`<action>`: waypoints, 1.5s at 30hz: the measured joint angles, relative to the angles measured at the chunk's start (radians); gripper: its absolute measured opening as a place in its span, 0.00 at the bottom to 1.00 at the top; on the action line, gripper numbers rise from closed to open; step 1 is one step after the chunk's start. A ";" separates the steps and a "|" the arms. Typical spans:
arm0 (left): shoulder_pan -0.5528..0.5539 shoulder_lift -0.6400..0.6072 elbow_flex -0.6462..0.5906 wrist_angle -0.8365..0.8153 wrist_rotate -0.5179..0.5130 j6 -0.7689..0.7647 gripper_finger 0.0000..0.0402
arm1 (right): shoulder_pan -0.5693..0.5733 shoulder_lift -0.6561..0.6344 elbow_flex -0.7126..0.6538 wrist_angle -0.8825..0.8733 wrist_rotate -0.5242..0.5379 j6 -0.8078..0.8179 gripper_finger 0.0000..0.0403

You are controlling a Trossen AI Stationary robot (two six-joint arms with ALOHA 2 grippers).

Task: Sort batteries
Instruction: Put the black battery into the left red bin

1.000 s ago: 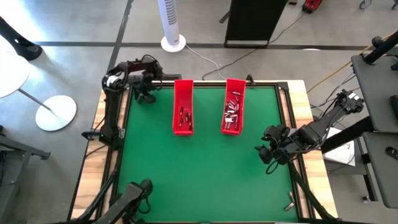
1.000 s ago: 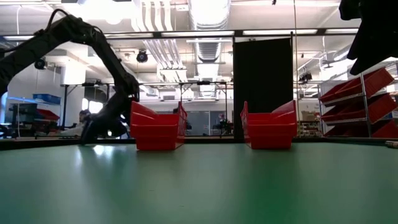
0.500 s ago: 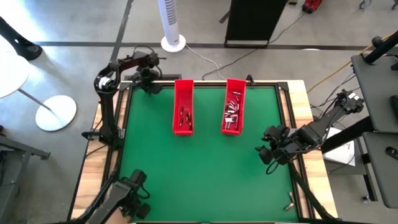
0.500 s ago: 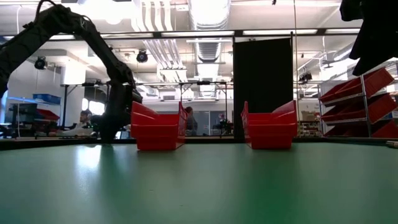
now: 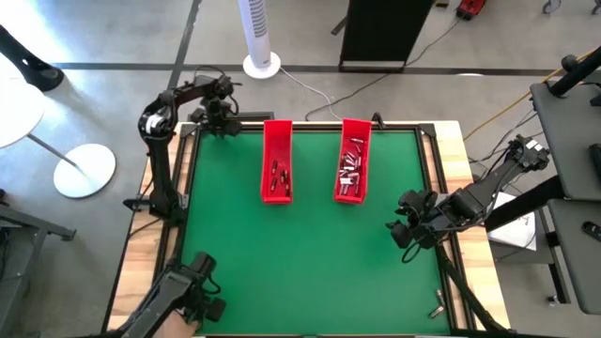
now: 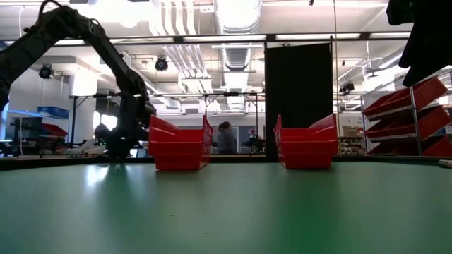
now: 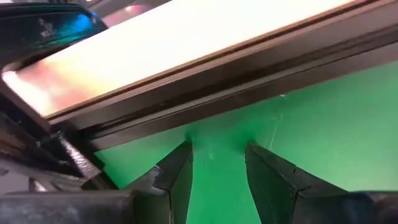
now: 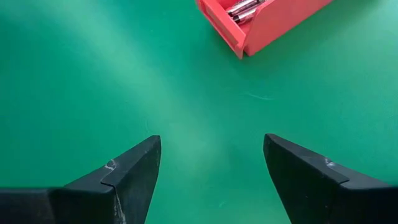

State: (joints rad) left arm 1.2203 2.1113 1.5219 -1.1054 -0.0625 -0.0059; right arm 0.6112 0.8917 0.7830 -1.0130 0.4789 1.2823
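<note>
No readable writing or brand anywhere. Two red trays on the green mat: left tray (image 5: 276, 161) at 11 o'clock from table centre, right tray (image 5: 352, 161) at 1 o'clock. Batteries (image 5: 350, 171) heaped in right tray; a few darker batteries (image 5: 278, 176) in left tray, too small to count. My left gripper (image 7: 217, 171) at far-left mat corner, fingers apart, empty. My right gripper (image 8: 211, 165) at 3 o'clock, spread wide, empty.

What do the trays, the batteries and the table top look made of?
Red trays: likely moulded plastic, uniform glossy red. Batteries: probably metal-cased, with silvery glints; some look darker. Table top: green mat, matte but faintly reflective, exact material unclear.
</note>
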 joint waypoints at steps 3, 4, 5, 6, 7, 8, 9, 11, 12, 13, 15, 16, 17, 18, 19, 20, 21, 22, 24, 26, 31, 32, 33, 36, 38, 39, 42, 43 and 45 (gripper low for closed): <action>-0.017 0.000 0.001 -0.021 -0.047 0.005 0.32 | 0.000 0.000 0.000 0.000 0.003 -0.001 0.70; -0.023 0.000 0.001 -0.039 -0.066 0.009 0.31 | 0.000 0.000 0.000 0.000 0.008 -0.002 0.70; -0.029 0.001 -0.001 -0.056 -0.082 0.013 0.31 | 0.000 0.000 0.000 0.000 0.010 -0.002 0.70; -0.033 0.001 -0.004 -0.064 -0.097 0.020 0.31 | 0.000 0.000 0.000 0.000 0.011 -0.002 0.71; -0.036 0.001 -0.006 -0.069 -0.113 0.027 0.31 | 0.000 0.000 0.000 0.000 0.011 -0.002 0.71; -0.040 0.001 -0.011 -0.073 -0.127 0.037 0.31 | 0.000 0.000 0.000 0.000 0.011 -0.002 0.72; -0.043 0.001 -0.021 -0.079 -0.143 0.050 0.31 | 0.000 0.000 0.000 0.000 0.011 -0.001 0.72; -0.051 0.001 -0.042 -0.083 -0.181 0.094 0.31 | 0.000 0.000 0.000 0.000 0.011 0.000 0.72; -0.056 0.000 -0.055 -0.091 -0.208 0.123 0.31 | 0.000 0.000 0.000 0.000 0.010 0.000 0.72; -0.062 0.000 -0.072 -0.102 -0.240 0.157 0.31 | 0.000 0.000 0.000 0.000 0.009 0.000 0.72; -0.069 0.000 -0.103 -0.106 -0.300 0.210 0.31 | 0.000 0.000 0.000 0.000 0.005 -0.004 0.71; -0.072 0.000 -0.115 -0.106 -0.324 0.219 0.31 | 0.000 0.000 0.000 0.000 0.003 -0.009 0.71; -0.074 0.000 -0.121 -0.100 -0.336 0.221 0.31 | 0.000 0.000 0.000 0.000 0.003 -0.011 0.70; -0.075 0.000 -0.122 -0.097 -0.341 0.224 0.31 | 0.000 0.000 0.000 0.000 0.003 -0.011 0.70; -0.076 0.000 -0.120 -0.098 -0.341 0.226 0.31 | 0.000 0.000 0.000 0.000 0.003 -0.011 0.70; -0.075 0.000 -0.115 -0.099 -0.336 0.225 0.31 | 0.000 0.000 0.000 0.000 0.003 -0.011 0.70; -0.074 0.000 -0.110 -0.098 -0.331 0.226 0.31 | 0.000 0.000 0.000 0.000 0.003 -0.010 0.70; -0.074 0.001 -0.108 -0.100 -0.326 0.229 0.31 | 0.000 0.000 0.000 0.000 0.003 -0.009 0.70; -0.074 0.004 -0.107 -0.102 -0.324 0.233 0.31 | 0.000 0.000 0.000 0.000 0.003 -0.009 0.71; -0.075 0.012 -0.105 -0.109 -0.340 0.234 0.30 | 0.000 0.000 0.000 0.000 0.003 -0.009 0.72; -0.075 0.045 -0.061 -0.163 -0.331 0.250 0.29 | 0.000 0.000 0.000 0.001 0.003 0.003 0.73; -0.071 0.048 -0.054 -0.169 -0.318 0.255 0.29 | 0.000 0.000 0.000 0.000 0.003 0.009 0.73; -0.068 0.049 -0.048 -0.173 -0.305 0.257 0.29 | 0.000 0.000 0.000 0.000 0.002 0.014 0.72; -0.065 0.049 -0.043 -0.179 -0.287 0.259 0.29 | 0.000 0.000 0.000 0.001 -0.001 0.028 0.71; -0.066 0.049 -0.043 -0.183 -0.287 0.263 0.29 | 0.000 0.000 0.000 0.000 -0.002 0.028 0.70; -0.067 0.049 -0.043 -0.187 -0.286 0.263 0.29 | 0.000 0.000 0.000 0.001 -0.002 0.028 0.70; -0.067 0.049 -0.043 -0.203 -0.286 0.261 0.29 | 0.000 0.000 0.000 0.000 -0.003 0.027 0.70; -0.068 0.049 -0.043 -0.214 -0.286 0.263 0.29 | 0.000 0.000 0.000 0.000 -0.003 0.027 0.71; -0.068 0.049 -0.039 -0.236 -0.286 0.266 0.28 | 0.000 0.000 0.000 0.001 0.000 0.027 0.72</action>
State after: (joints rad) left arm 1.1526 2.1605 1.4827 -1.3416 -0.3485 0.2603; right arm 0.6109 0.8918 0.7830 -1.0124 0.4791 1.3094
